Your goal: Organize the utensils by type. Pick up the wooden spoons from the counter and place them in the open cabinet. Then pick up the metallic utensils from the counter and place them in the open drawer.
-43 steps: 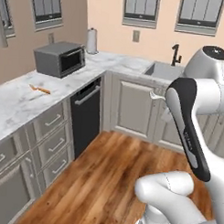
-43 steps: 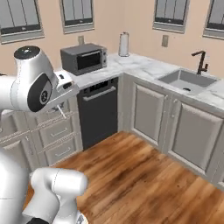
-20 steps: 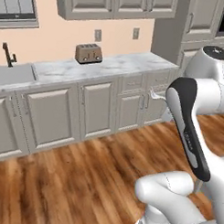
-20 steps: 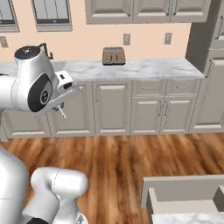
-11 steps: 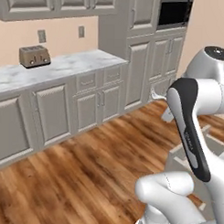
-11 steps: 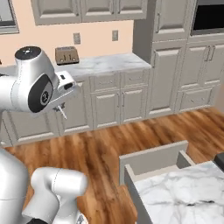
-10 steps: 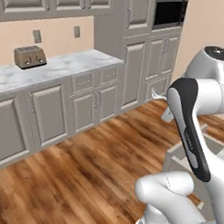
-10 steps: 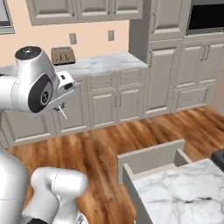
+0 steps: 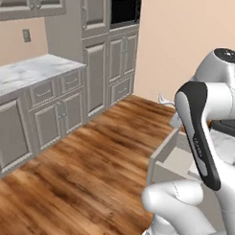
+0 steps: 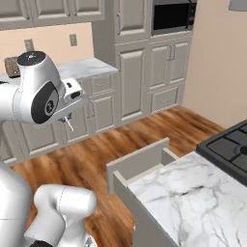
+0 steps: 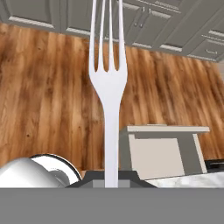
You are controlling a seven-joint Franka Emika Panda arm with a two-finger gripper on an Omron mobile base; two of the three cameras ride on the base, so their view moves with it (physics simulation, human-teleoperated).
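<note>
1. Broadly, a wooden floor is seen across the room, with a run of grey-beige base cupboards and a tall unit housing a dark built-in oven along the far wall.
2. A white marble counter with grey veins is seen at the lower right of the right base view, beside the corner of a black hob.
3. An open drawer is seen pulled out from under that counter, its beige-grey walls showing and its inside looking bare as far as can be seen; it is also seen in the left base view and, from above, in the hand view.
4. The white arm is seen raised well above the floor, with the drawer near it and lower down.
5. The gripper is seen closed on the handle of a pale silver fork; its fingertips are largely hidden at the bottom edge of the hand view, so the contact itself is barely made out.
6. The fork is held with its tines pointing away from the hand, over the wooden floor and just beside the drawer's front in the hand view.
7. A thin pale sliver, probably the same fork, is seen under the hand in the right base view.
</note>
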